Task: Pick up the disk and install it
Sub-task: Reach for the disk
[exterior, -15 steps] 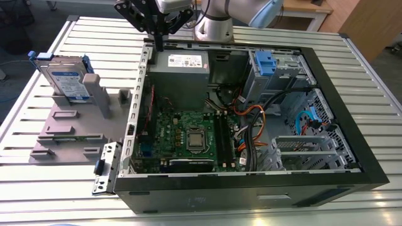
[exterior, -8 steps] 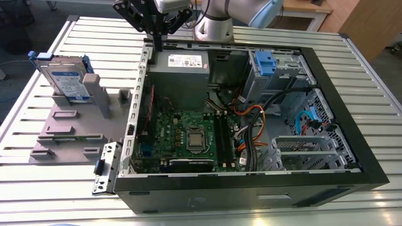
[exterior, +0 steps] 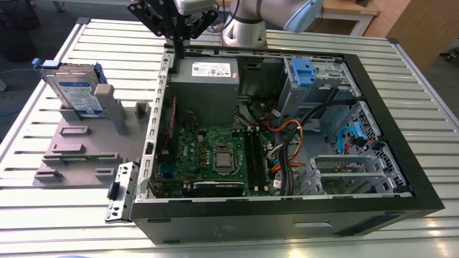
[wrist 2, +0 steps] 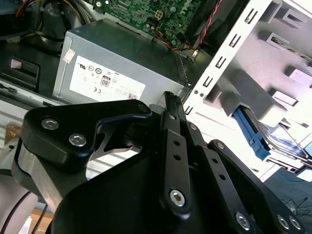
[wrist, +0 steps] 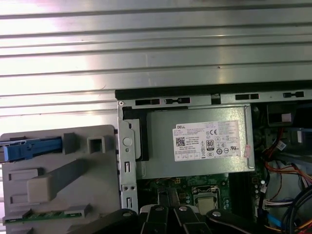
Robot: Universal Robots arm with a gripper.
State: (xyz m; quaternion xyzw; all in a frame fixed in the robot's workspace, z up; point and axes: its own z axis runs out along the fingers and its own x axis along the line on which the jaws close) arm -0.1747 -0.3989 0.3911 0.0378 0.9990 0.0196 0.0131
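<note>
The disk [exterior: 75, 90] stands on edge in a grey holder [exterior: 79, 148] on the table [exterior: 43, 215], at nine o'clock from the open case [exterior: 380, 115] (upright, probably so its edges offer a grasp). The gripper [exterior: 177, 51], closed on nothing, hangs over the case's eleven o'clock corner, apart from the disk.

Exterior view overlooks case [exterior: 287, 217]; both wrist views share power supply [wrist 2: 122, 58] [wrist: 195, 161].

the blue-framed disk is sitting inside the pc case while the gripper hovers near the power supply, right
Not quite. The disk is not inside the pc case. The exterior view shows it standing upright in the grey fixture outside the case, on the exterior view's left. The gripper does hover near the power supply.
</note>
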